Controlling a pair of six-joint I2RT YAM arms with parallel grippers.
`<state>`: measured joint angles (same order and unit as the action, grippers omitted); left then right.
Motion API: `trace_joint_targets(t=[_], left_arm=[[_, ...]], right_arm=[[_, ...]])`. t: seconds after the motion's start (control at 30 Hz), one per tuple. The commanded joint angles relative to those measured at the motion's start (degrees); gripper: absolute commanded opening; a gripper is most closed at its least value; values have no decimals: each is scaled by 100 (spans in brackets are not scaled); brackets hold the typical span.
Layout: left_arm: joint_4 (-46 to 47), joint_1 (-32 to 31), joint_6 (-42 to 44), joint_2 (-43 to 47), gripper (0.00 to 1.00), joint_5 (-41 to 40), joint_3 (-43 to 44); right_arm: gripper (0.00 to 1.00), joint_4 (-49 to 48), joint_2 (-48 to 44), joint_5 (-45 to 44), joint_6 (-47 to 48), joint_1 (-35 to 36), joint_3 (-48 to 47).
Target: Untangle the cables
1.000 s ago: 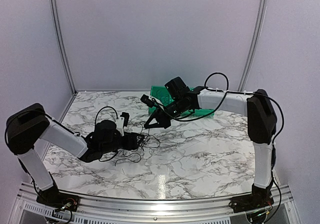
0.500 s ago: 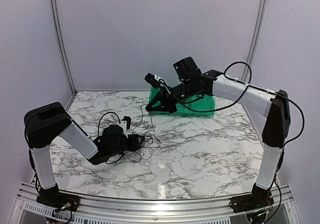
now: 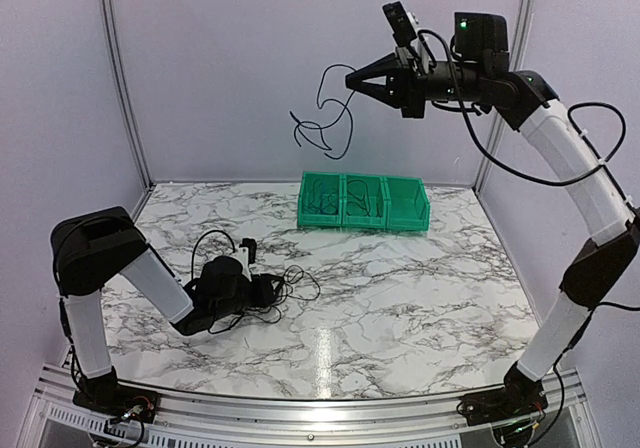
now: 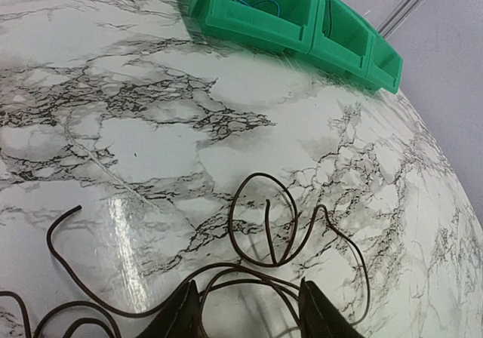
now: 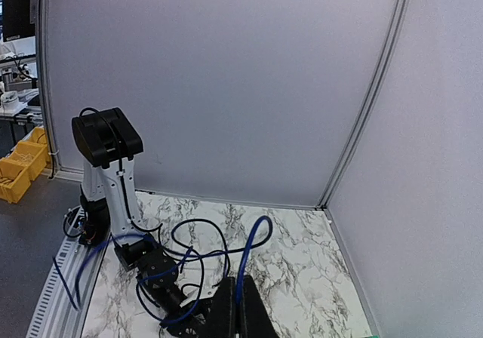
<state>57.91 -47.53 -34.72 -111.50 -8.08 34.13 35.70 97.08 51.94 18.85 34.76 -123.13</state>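
Right gripper (image 3: pixel 351 81) pinches blue cable (image 5: pixel 244 266) high above green bins (image 3: pixel 404 218). Left gripper (image 4: pixel 249 317) spread, straddling dark cable tangle (image 4: pixel 269 228) near-left of bins.

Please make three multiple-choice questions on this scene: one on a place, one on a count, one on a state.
1. Where is the cable that the right gripper holds? A in a bin; B in the air; C on the table.
2. How many green bins stand together? A two; B three; C five.
3. How stand the jaws of the left gripper? A apart; B clamped on a bin; C out of view.
Right letters: 1 B, it dangles high above the table. 2 B, three side by side. 3 A, a gap shows, dark cables within it.
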Motion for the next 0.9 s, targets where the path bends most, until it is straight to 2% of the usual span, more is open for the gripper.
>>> trace_joint_targets(t=[0.0,0.3,0.43,0.53,0.73,0.87], left_arm=[[-184,-5,108,337,50,10,-252],[-583,-20,923,2314,66,449,-378],[-869,-44,1094,3105,67,279,-370],[-974,-85,1256,3578,64,226,-312],[-1080,-381,1641,3747,57,1047,173],[-1353,-708,2290,3405,57,1053,633]], right_arm=[[0,121,-14,-57,-8,-206,432],[0,-983,-346,-486,102,-350,2595],[0,-1318,-345,-694,160,-348,3247],[0,-1525,-327,-757,124,-352,3598],[0,-1861,-126,-907,-272,-348,3796],[0,-2000,-9,-812,-501,-343,3874]])
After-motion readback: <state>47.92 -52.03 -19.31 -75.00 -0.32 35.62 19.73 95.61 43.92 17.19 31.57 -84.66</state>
